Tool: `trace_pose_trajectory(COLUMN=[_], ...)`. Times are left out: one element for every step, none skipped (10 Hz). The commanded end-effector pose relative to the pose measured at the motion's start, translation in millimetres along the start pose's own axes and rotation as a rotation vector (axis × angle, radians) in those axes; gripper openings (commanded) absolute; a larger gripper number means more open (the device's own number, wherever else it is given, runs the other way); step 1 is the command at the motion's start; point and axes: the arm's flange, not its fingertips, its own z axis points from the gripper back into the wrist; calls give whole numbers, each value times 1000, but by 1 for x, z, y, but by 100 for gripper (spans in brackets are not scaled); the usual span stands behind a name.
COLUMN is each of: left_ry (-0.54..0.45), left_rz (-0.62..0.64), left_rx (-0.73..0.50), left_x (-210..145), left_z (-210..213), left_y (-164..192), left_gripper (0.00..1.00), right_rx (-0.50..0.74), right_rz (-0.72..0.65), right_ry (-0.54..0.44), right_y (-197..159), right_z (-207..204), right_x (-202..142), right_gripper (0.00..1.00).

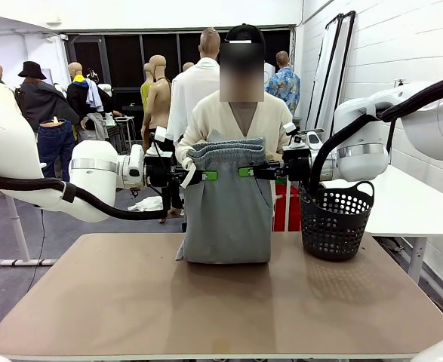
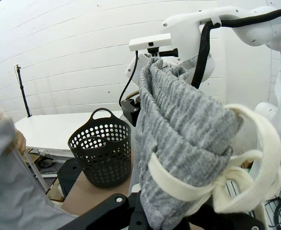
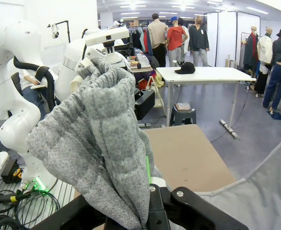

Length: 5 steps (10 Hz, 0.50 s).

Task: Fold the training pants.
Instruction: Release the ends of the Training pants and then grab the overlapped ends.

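The light grey training pants (image 1: 229,204) hang folded over in the air above the far side of the table, their lower edge resting on the tabletop. My left gripper (image 1: 204,176) is shut on the left end of the gathered waistband, and my right gripper (image 1: 245,172) is shut on the right end. In the left wrist view the waistband (image 2: 183,129) with its white drawstring (image 2: 255,163) bunches between the fingers. The right wrist view shows grey cloth (image 3: 106,143) pinched the same way. A person stands just behind the pants, one hand (image 1: 189,162) at the top left of the cloth.
A black perforated basket (image 1: 334,219) stands on the table's right far corner. The brown tabletop (image 1: 221,302) stretches toward me in front of the pants. A white table (image 1: 410,204) lies to the right.
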Motion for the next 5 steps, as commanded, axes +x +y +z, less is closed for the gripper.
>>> trace_pose_trajectory(left_ry=[-19,-19,-19,-19,-19], left_rz=[0,0,0,0,0], left_rx=[14,14,14,14,14], left_x=[3,3,3,3,3], left_z=[1,1,1,1,1], left_y=[-3,-3,-3,-3,-3], left_gripper=[0,0,0,0,0], right_rx=[2,2,2,2,2], right_rz=[4,4,4,4,4], right_ry=[-9,-9,-9,-9,-9], right_y=[1,1,1,1,1], right_z=[-1,-1,-1,-1,-1], right_x=[2,2,2,2,2], right_gripper=[0,0,0,0,0])
